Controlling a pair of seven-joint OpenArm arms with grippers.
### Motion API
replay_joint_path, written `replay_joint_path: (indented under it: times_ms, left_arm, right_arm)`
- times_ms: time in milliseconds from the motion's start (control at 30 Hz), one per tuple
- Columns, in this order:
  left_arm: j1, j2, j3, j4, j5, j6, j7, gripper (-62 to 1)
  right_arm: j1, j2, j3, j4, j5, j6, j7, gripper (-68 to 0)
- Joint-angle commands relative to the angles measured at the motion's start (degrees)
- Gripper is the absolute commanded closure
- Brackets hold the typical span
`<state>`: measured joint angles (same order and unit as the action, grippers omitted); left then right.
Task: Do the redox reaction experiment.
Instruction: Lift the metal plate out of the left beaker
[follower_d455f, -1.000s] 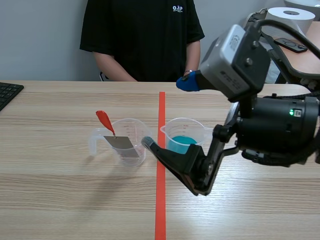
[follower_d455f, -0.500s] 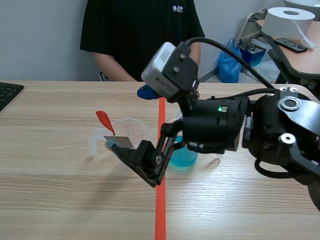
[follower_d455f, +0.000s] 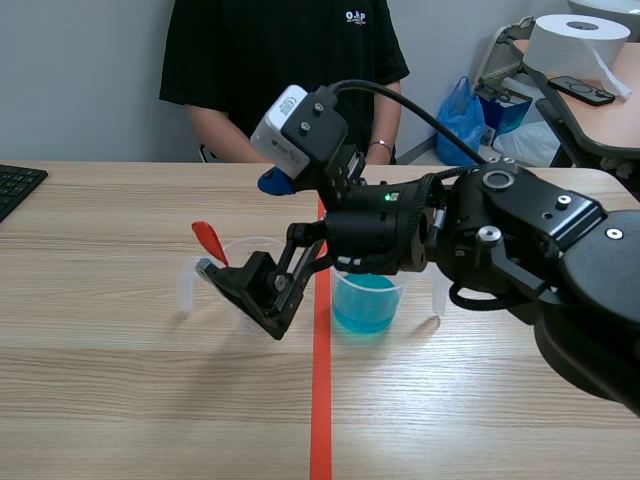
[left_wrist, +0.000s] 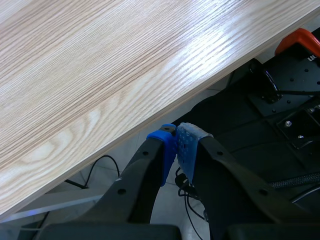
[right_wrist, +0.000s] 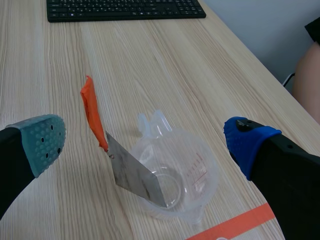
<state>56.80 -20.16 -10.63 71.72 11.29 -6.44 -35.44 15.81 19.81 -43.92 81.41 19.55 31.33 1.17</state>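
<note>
2 beakers stand on the table (follower_d455f: 120, 390), 1 on each side of the red tape line (follower_d455f: 320, 400). The clear beaker (right_wrist: 175, 180) left of the line holds no liquid. A metal sheet (right_wrist: 132, 175) leans tilted in it, its lower end inside the beaker and its orange handle (right_wrist: 92, 112) sticking out over the rim on the keyboard (right_wrist: 125, 9) side. The blue beaker (follower_d455f: 365, 300), just right of the line, is partly filled with blue liquid.

The right arm (follower_d455f: 500, 240) comes in from the right and lies across the tape line, so the right jaws hang low over the clear beaker. In the scene view they cover most of it. The right jaws are spread wide and grip nothing. In the right wrist view the grey-green pad (right_wrist: 45, 142) sits beside the orange handle and the blue pad (right_wrist: 247, 142) sits on the beaker's far side, with beaker and sheet between and ahead of them. No contact with either is visible.

The left jaws are closed on nothing, their 2 pads (left_wrist: 190, 145) pressed together. They sit off the table's edge, pointing down at dark gear and cables below it.

A person (follower_d455f: 285, 70) in a black shirt sits across the table.
</note>
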Motion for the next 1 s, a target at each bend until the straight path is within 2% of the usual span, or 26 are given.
replay_joint_path:
  times_ms: [0,133,267,667,967]
  left_arm:
    - [0.31,0.26,-0.33,0.96,-0.15,-0.13,-0.70,-3.8]
    - [0.31,0.26,-0.33,0.96,-0.15,-0.13,-0.57,-3.8]
    - [0.33,0.26,-0.33,0.96,-0.15,-0.13,-0.55,-3.8]
    - [0.33,0.26,-0.33,0.96,-0.15,-0.13,-0.57,-3.8]
    - [0.33,0.26,-0.33,0.96,-0.15,-0.15,-0.57,-3.8]
  right_arm:
    - [1.51,-0.46,-0.04,0.66,0.61,0.26,1.05,-67.9]
    - [1.95,-0.63,-0.04,0.35,0.61,0.48,0.66,-67.2]
    - [2.64,-0.90,-0.04,0.33,0.61,0.48,-0.31,-60.8]
    - [3.28,-1.90,-0.04,0.33,0.61,0.48,-2.58,-49.0]
    - [3.26,-1.90,-0.04,0.33,0.61,0.44,-1.79,-28.3]
